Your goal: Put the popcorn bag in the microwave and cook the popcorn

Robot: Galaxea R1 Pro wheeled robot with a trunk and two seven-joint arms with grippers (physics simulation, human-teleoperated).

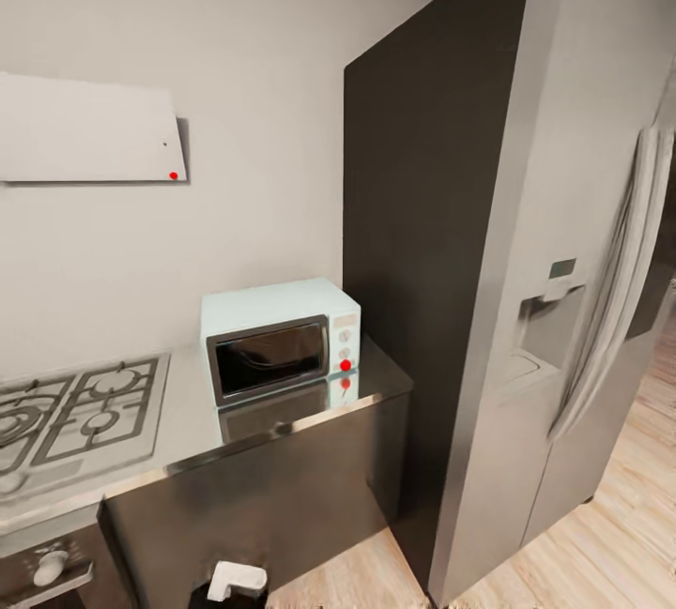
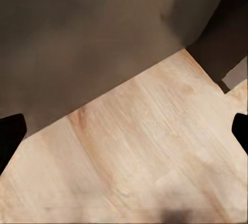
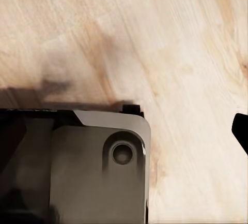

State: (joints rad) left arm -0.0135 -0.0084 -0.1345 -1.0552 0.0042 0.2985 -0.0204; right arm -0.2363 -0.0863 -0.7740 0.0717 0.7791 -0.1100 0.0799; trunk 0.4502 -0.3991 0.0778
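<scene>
In the head view the pale blue-white microwave [image 1: 280, 337] stands on the grey countertop [image 1: 188, 417], pushed against the wall, with its dark glass door closed and a red dot beside it. The popcorn bag and the popcorn are out of view. My left gripper [image 2: 124, 133] hangs open over the pale wood floor [image 2: 139, 151], its dark fingertips [image 2: 9, 136] at the picture's two sides with nothing between them. My right gripper [image 3: 124, 136] is also open, over the floor and my own grey base plate [image 3: 98, 177], one fingertip [image 3: 241, 131] showing.
A steel gas hob [image 1: 75, 407] lies left of the microwave, under a white hood [image 1: 89, 130]. A tall grey fridge [image 1: 554, 290] with a dark side panel rises right of the counter. Dark cabinet fronts [image 1: 272, 496] face me, with wood floor [image 1: 610, 534] below.
</scene>
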